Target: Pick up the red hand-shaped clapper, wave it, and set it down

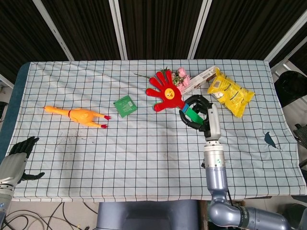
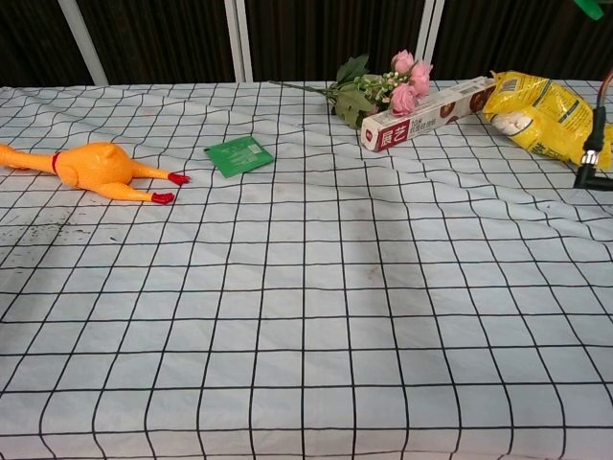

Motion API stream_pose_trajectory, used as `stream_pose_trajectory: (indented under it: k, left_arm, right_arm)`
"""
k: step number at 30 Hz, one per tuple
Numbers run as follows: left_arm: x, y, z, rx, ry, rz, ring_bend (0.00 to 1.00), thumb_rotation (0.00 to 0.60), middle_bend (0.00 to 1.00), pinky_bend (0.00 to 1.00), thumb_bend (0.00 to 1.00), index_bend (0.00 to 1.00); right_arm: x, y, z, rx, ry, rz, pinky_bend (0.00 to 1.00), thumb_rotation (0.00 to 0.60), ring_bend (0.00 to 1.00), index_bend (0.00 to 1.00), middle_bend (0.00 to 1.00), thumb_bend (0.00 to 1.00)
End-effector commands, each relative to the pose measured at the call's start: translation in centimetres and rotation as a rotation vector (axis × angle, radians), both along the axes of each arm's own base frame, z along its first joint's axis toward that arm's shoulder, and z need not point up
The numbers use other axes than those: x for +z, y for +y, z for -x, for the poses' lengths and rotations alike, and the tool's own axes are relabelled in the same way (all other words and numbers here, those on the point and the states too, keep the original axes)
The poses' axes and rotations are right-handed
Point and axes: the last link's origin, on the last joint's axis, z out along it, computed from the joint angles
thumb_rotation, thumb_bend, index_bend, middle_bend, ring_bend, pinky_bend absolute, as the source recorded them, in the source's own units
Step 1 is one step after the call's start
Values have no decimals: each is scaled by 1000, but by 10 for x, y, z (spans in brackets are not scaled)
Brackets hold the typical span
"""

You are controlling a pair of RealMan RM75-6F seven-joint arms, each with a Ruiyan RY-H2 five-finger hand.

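The red hand-shaped clapper [image 1: 165,91] is up in the air in the head view, its red palm with a yellow face tilted toward the upper left. My right hand [image 1: 200,114] grips its green handle [image 1: 193,115]. In the chest view only a green tip [image 2: 595,8] shows at the top right corner, along with a black cable [image 2: 591,158] of my right arm. My left hand [image 1: 18,152] hangs off the table's left front corner, fingers apart and holding nothing.
An orange rubber chicken [image 1: 76,116] lies at the left. A green packet [image 1: 125,106] sits mid-table. Pink flowers [image 1: 173,78], a long box [image 1: 198,79] and a yellow snack bag [image 1: 230,92] lie along the back right of the checked tablecloth [image 1: 134,153].
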Motion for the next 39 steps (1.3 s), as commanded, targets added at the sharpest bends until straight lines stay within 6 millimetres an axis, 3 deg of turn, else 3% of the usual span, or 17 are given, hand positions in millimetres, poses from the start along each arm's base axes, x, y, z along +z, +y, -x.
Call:
stream_pose_trajectory:
  k: [1, 8, 12, 15, 18, 21, 25, 31, 35, 39]
  left_arm:
    - [0, 0, 0, 6, -7, -2, 0, 600, 0, 0, 0, 0]
    - [2, 0, -1, -14, 11, -28, 0, 600, 0, 0, 0, 0]
    - [2, 1, 0, -21, 23, -24, 0, 600, 0, 0, 0, 0]
    - [1, -1, 0, -20, 22, -17, 0, 600, 0, 0, 0, 0]
    - [-1, -1, 0, -16, 18, -9, 0, 600, 0, 0, 0, 0]
    - [-1, 0, 0, -12, 12, -12, 0, 600, 0, 0, 0, 0]
    - [-1, 1, 0, -3, -3, -17, 0, 600, 0, 0, 0, 0]
    - [-1, 1, -1, -3, -5, -17, 0, 600, 0, 0, 0, 0]
    - [0, 1, -2, -11, -5, -22, 0, 600, 0, 0, 0, 0]
    - [3, 2, -3, -27, -7, -45, 0, 600, 0, 0, 0, 0]
  right_arm:
    - [-3, 2, 18, -42, 134, -30, 763, 600, 748, 847, 734, 480]
    - [-34, -1, 78, -44, 936, -122, 763, 600, 748, 847, 735, 480]
    - [-39, -3, 98, -58, 1104, -117, 763, 600, 748, 847, 735, 480]
    - [-39, -4, 102, -62, 1166, -96, 763, 600, 748, 847, 735, 481]
    - [-37, -4, 91, -62, 1061, -79, 763, 600, 748, 847, 735, 480]
    - [-29, -4, 68, -57, 746, -80, 763, 600, 748, 847, 735, 481]
    - [0, -6, 34, -42, 249, -23, 762, 600, 743, 846, 732, 481]
    - [35, -2, 10, -8, -136, 82, 762, 600, 742, 846, 730, 482]
    - [32, -3, 16, -32, -73, 51, 762, 600, 742, 846, 730, 481]
    - [16, 0, 34, -4, 309, -18, 762, 600, 742, 847, 728, 480]
